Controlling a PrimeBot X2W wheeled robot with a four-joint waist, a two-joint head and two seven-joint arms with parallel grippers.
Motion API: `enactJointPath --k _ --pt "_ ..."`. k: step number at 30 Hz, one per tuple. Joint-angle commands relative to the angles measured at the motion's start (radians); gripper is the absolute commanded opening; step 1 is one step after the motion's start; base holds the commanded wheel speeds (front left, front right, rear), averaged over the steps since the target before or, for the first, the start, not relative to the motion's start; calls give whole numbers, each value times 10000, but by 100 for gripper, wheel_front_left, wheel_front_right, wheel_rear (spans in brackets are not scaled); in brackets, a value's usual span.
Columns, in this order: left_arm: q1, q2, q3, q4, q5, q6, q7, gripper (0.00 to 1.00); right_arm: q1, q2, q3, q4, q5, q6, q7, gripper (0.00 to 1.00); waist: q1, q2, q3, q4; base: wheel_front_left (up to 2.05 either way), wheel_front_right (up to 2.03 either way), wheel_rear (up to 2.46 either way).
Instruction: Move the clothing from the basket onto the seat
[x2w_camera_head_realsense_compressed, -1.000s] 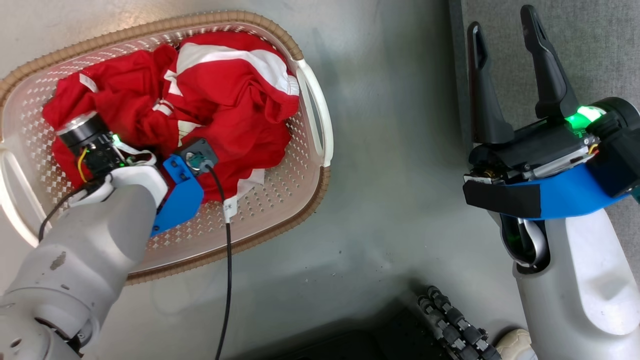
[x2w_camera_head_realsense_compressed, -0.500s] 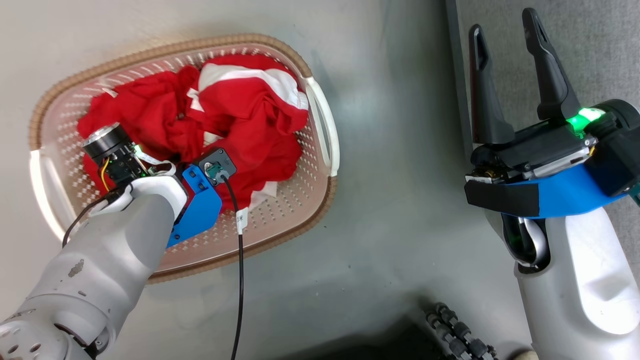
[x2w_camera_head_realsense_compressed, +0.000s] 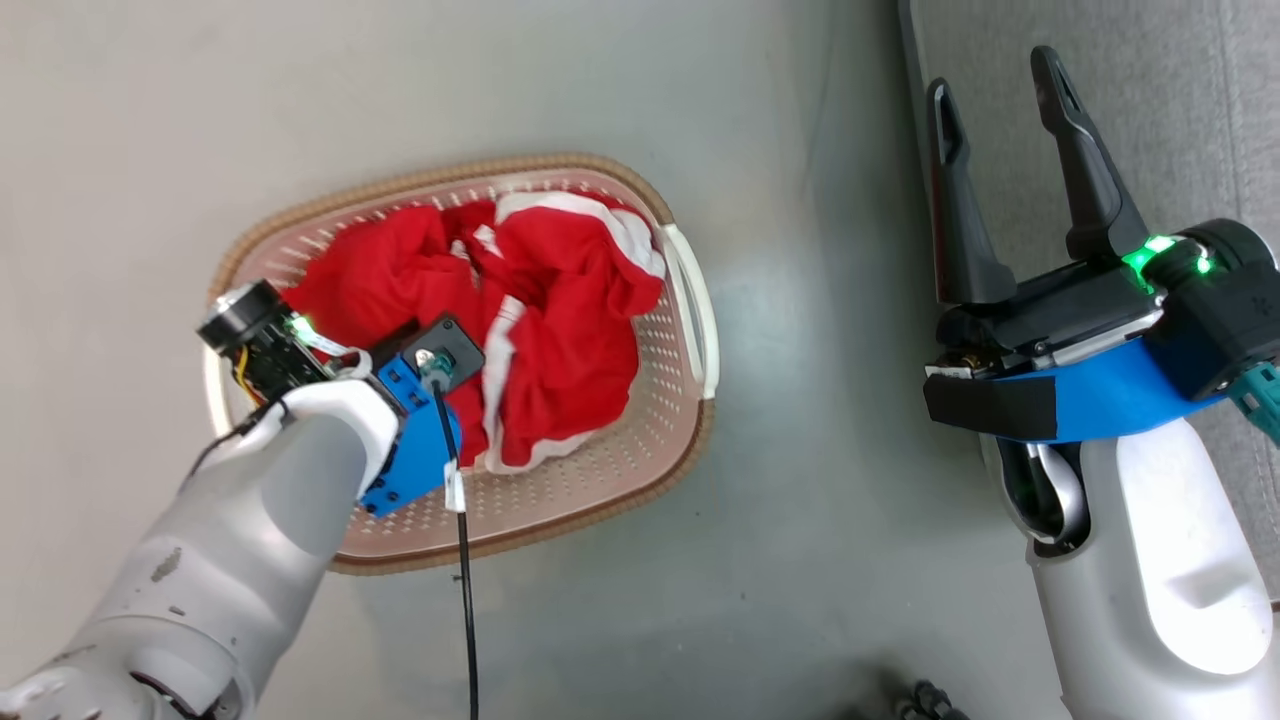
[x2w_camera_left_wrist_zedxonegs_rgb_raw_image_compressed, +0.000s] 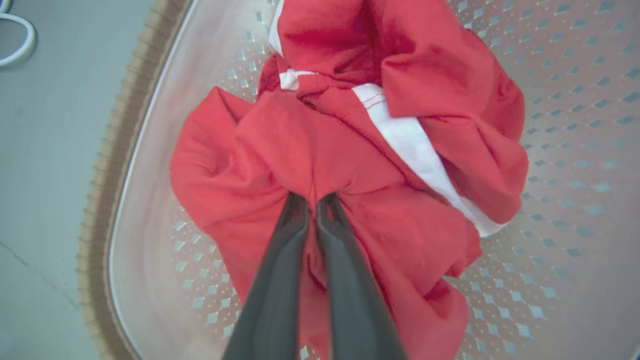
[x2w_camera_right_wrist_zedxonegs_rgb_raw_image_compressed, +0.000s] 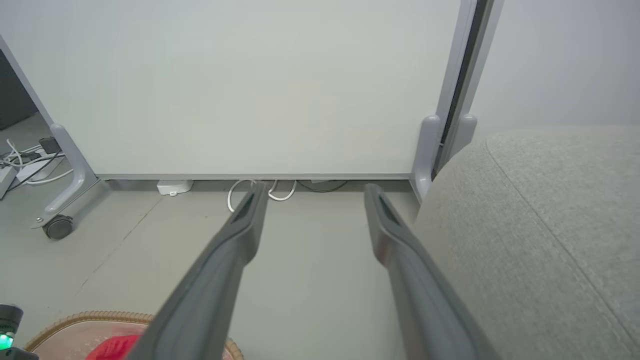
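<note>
Left gripper pinched shut on a fold of the red clothing, which sits bunched inside the basket on the floor. Right gripper wide open, holding nothing, hanging by the edge of the grey seat, well apart from the basket.

The head view looks steeply down on the floor, taking in the basket at left and the seat at upper right. The left wrist view sits close over that basket, facing along the left claw into the clothing. The right wrist view looks low and level past the right claw toward a white panel, sharing basket rim and seat with the head view
</note>
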Motion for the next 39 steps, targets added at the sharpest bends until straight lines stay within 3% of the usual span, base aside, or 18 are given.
enactJointPath --k 1,8,16,28,39 --pt "87 -48 64 -35 -96 69 -183 0 187 -30 -30 54 -44 4 -35 100 0 0 -431 259 0 0 0" --pt "358 -340 691 -80 -830 211 -1059 0 470 -31 -116 277 -303 4 -35 100 0 0 -1476 635 0 0 0" --pt "601 -319 1662 -884 -1677 280 -1314 0 1007 -31 -262 407 -443 4 -35 100 0 0 -2723 987 0 0 0" --pt "1539 125 3041 -3712 -1554 550 -1318 0 1892 -31 -427 619 -407 4 -35 100 0 0 -4410 1255 0 0 0" --pt "2293 -207 4089 -5264 -1173 498 -1319 0 2743 -31 -461 871 -305 4 -35 100 0 0 -5770 1401 0 0 0"
